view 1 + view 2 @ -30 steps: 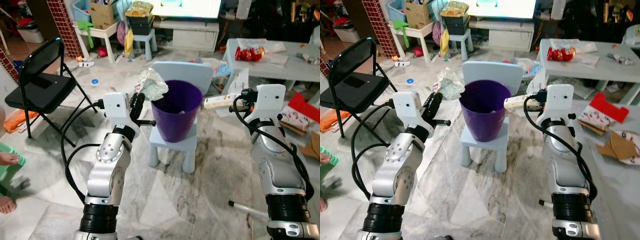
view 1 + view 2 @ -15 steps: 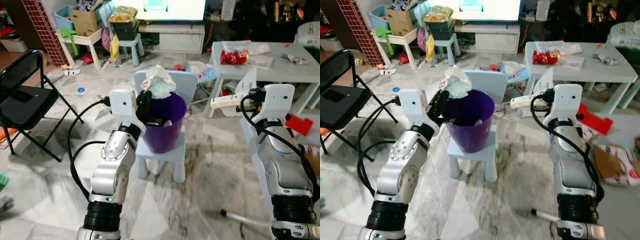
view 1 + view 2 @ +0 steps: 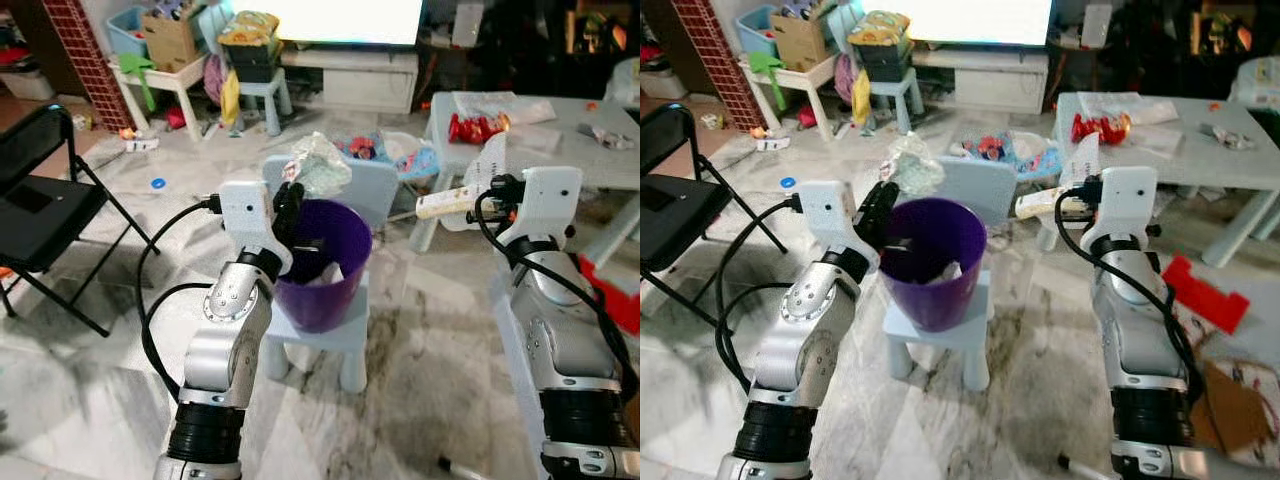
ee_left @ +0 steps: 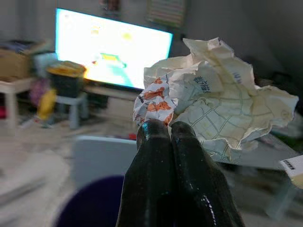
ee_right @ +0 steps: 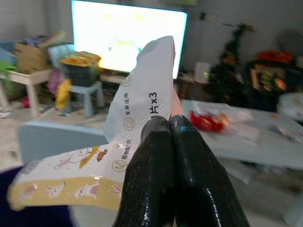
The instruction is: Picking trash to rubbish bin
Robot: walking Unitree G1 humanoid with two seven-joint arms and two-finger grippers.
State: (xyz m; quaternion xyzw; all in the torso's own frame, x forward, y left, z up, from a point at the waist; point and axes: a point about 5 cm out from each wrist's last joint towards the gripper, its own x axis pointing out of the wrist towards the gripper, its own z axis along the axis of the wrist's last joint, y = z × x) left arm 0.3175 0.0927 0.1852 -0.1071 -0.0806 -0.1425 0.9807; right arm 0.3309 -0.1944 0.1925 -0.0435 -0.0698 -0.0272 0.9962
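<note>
A purple bin stands on a small pale blue chair in front of me. My left gripper is shut on a crumpled paper wrapper held just above the bin's left rim. To the right of the bin, my right gripper is shut on a long white and yellow wrapper that points toward the bin, at about rim height. A scrap of white trash lies inside the bin.
A black folding chair stands at the left. At the right is a low pale table with red packets on it. Red and cardboard litter lies on the marble floor at the right. Stools, boxes and a lit TV crowd the back.
The camera has shifted, with the bin nearer and more central. The left gripper with the crumpled wrapper stays over the bin's left rim; the right gripper still holds its wrapper beside the bin.
</note>
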